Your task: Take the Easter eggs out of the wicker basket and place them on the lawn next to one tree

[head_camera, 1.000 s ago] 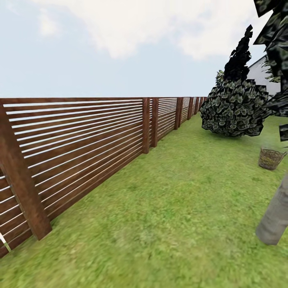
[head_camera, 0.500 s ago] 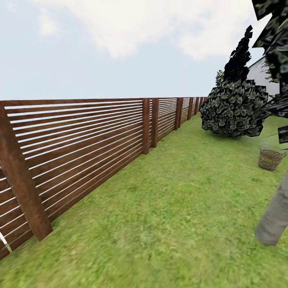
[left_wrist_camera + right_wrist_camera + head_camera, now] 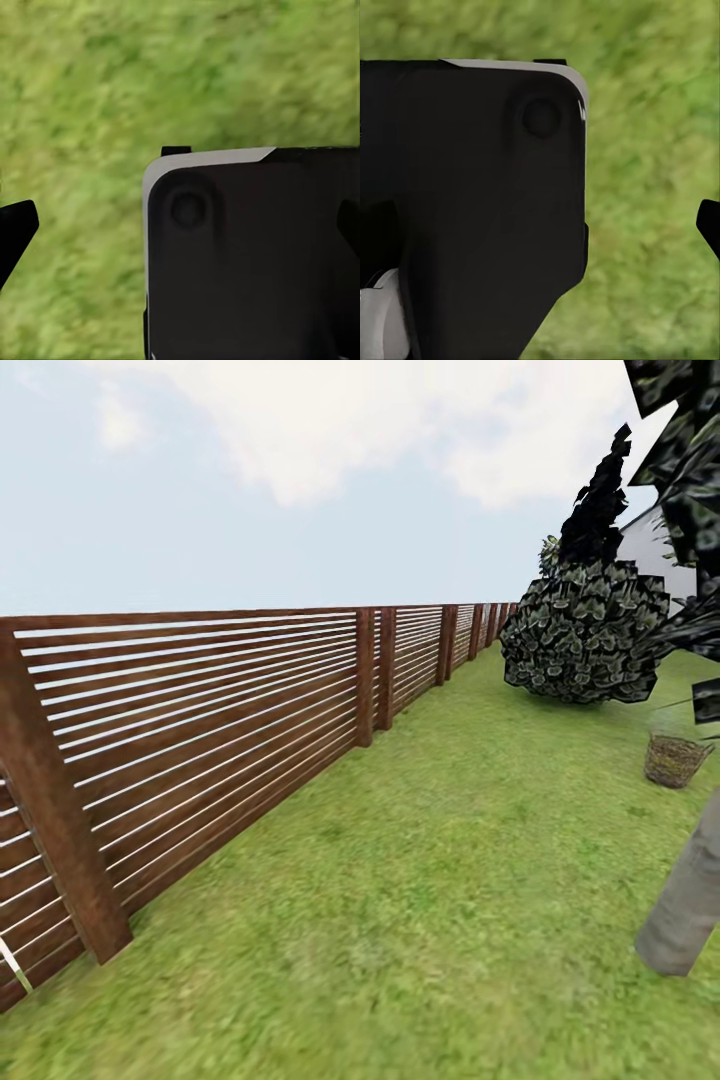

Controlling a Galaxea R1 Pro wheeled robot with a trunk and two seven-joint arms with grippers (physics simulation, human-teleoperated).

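The wicker basket (image 3: 677, 759) stands on the lawn (image 3: 450, 840) far off at the right of the head view; the eggs are hidden inside it at this distance. Nearer, at the right edge, rises the pale grey trunk of a tree (image 3: 688, 908), with its dark blotched foliage (image 3: 690, 470) overhead. In the left wrist view, my left gripper (image 3: 180, 225) is open, its black fingertips (image 3: 16, 225) wide apart over grass and the robot's dark body. My right gripper (image 3: 540, 229) is open too, one fingertip (image 3: 709, 223) showing over the grass.
A dark brown slatted fence (image 3: 200, 720) runs along the left and recedes to the back. A round bush (image 3: 585, 635) with a thin dark tree (image 3: 600, 500) behind it stands past the basket, beside a white building (image 3: 650, 545). Open grass lies between me and the basket.
The whole head view has shifted very slightly, so the camera moved a little. Basket, tree and fence keep their places in the garden.
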